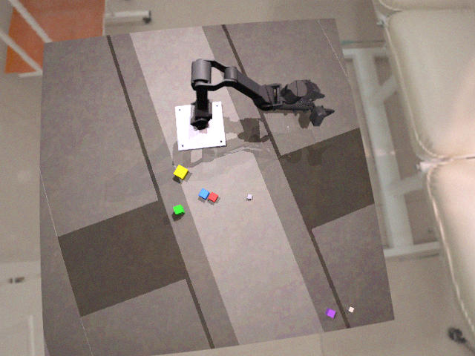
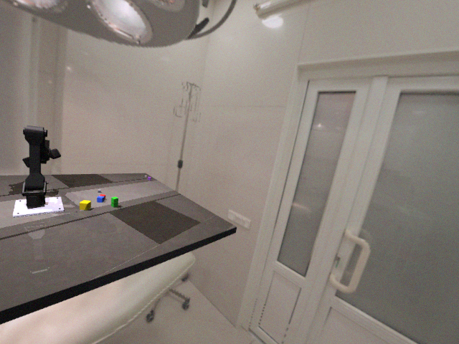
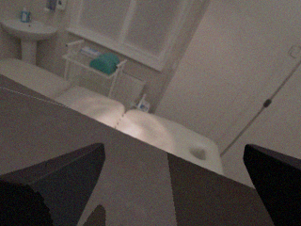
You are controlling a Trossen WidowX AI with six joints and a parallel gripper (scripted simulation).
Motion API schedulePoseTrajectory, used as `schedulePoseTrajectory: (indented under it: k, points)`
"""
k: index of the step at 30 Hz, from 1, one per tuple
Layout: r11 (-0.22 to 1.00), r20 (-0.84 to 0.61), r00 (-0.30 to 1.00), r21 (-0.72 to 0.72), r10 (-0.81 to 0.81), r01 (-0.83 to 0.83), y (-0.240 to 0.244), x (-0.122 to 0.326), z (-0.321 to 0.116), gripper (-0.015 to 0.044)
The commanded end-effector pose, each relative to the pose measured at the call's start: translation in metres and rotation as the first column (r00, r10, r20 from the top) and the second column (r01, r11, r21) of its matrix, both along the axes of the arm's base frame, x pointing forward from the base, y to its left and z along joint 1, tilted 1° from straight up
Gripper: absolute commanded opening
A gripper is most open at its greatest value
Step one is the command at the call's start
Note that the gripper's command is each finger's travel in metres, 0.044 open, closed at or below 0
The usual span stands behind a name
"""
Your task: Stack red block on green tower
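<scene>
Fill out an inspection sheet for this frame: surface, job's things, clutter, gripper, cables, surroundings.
Surface: grey patchwork table, white base plate under the arm.
Job's things: red block touching the blue block; green tower upright, apart from both.
Clutter: yellow block, small white cube, purple block and another white cube near the table's corner.
Gripper: gripper open, holding nothing, far from the blocks.
Cables: nothing seen.
Surroundings: padded couch, surgical lamp, glazed door.

- In the exterior view the red block (image 2: 102, 196) is partly hidden behind the blue block (image 2: 100, 198).
- The table (image 2: 155, 244) runs off that view's left edge.
- In the wrist view both fingers are cut by the frame edges.
</scene>
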State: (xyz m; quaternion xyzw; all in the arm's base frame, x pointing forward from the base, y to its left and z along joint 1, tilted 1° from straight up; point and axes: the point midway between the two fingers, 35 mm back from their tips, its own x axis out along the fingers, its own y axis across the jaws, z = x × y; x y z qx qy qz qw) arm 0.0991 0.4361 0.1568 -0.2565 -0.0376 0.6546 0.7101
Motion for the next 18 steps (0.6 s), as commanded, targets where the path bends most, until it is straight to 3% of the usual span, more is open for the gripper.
schedulePoseTrajectory:
  k: [1, 18]
  points:
    - [1.0, 0.0, 1.0, -0.003, -0.004, 0.004, 0.0, 0.002, 0.0, 0.0426]
    - [0.882, 0.026, 0.929, -0.305, -0.37, 0.359, -0.084, 0.163, -0.032, 0.044]
